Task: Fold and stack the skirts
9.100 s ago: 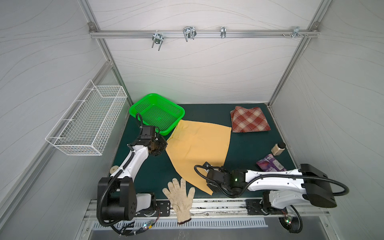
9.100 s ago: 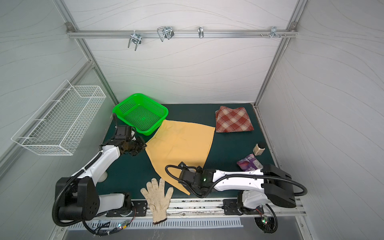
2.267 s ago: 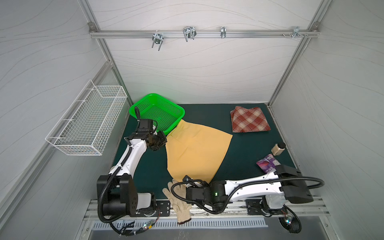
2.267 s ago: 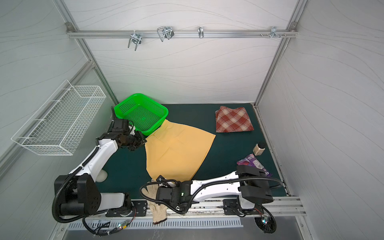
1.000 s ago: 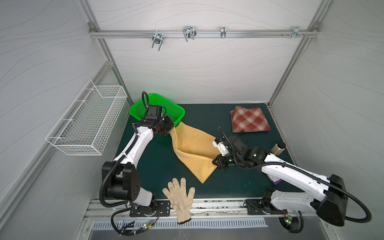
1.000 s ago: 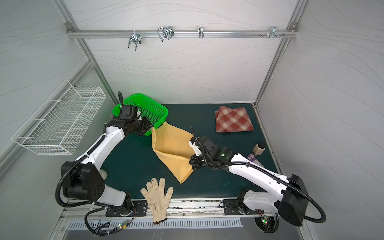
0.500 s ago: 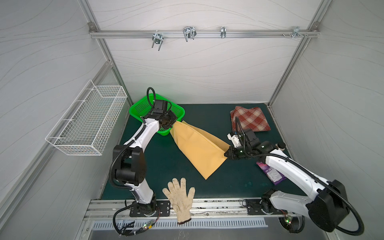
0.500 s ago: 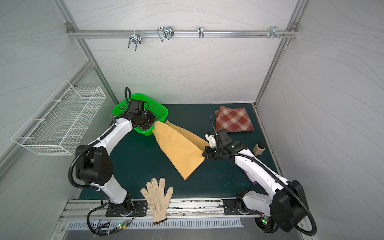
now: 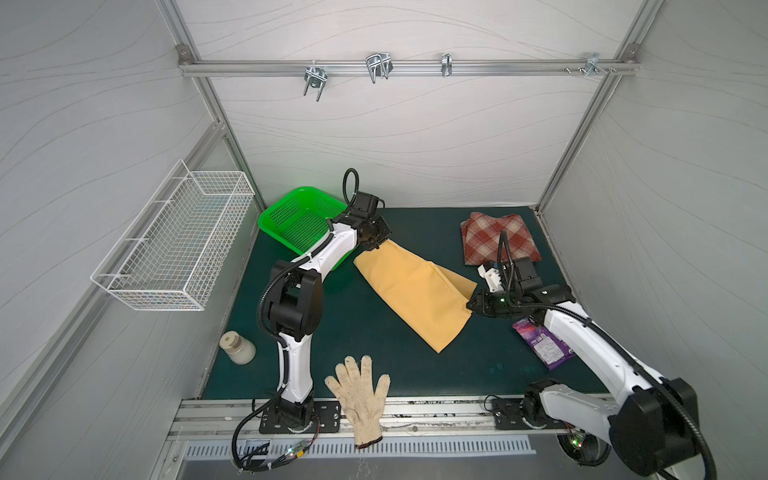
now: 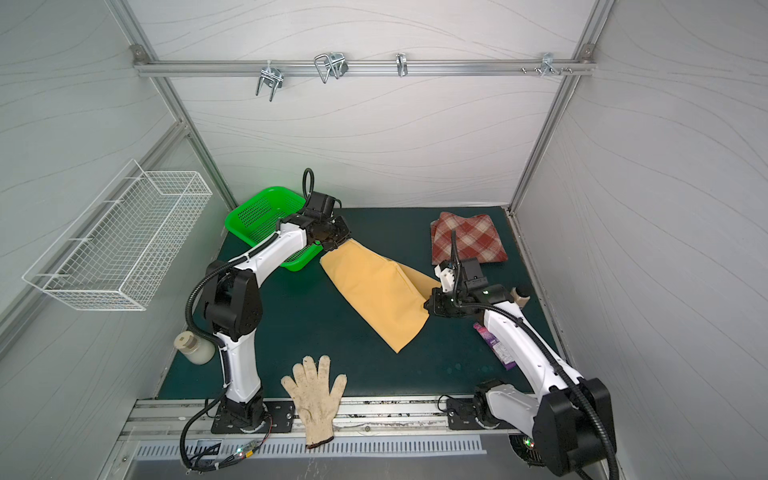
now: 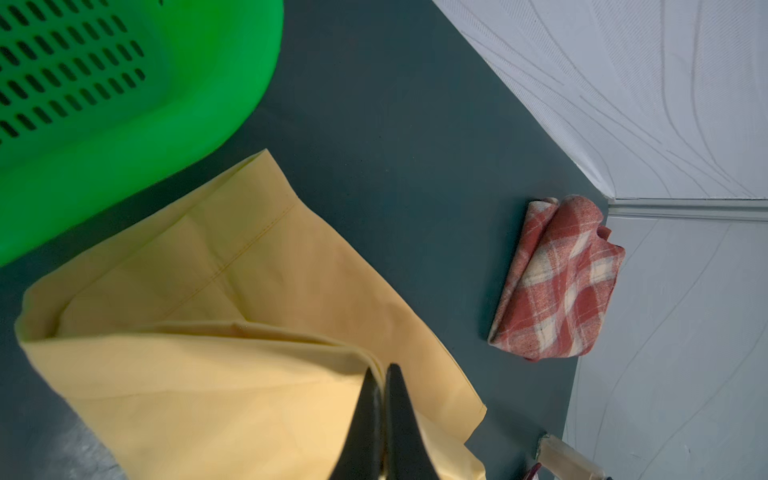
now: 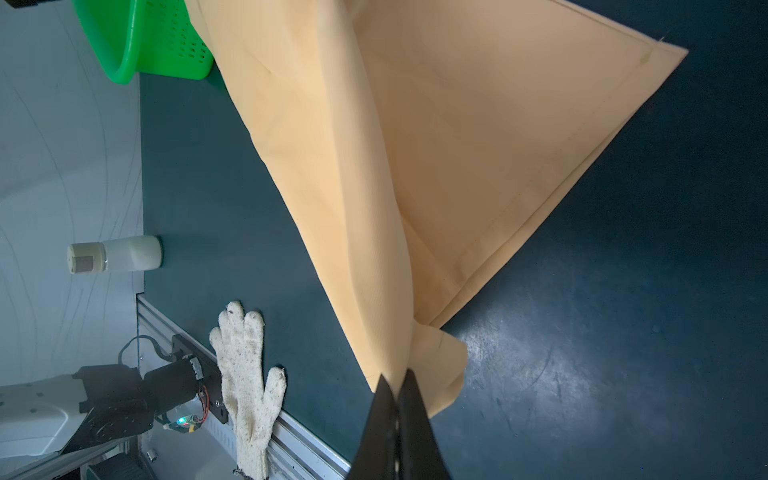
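My left pincer [image 9: 372,246] is clamped tight on one corner of the mustard-yellow skirt [image 9: 409,286], just beside the green basket [image 9: 291,216], and my right pincer [image 9: 470,305] is pinched closed on the opposite corner. The skirt is doubled over and stretched diagonally between them across the middle of the mat [image 9: 332,340]. The plaid skirt [image 9: 496,239] lies folded in the far right corner, apart from both pincers.
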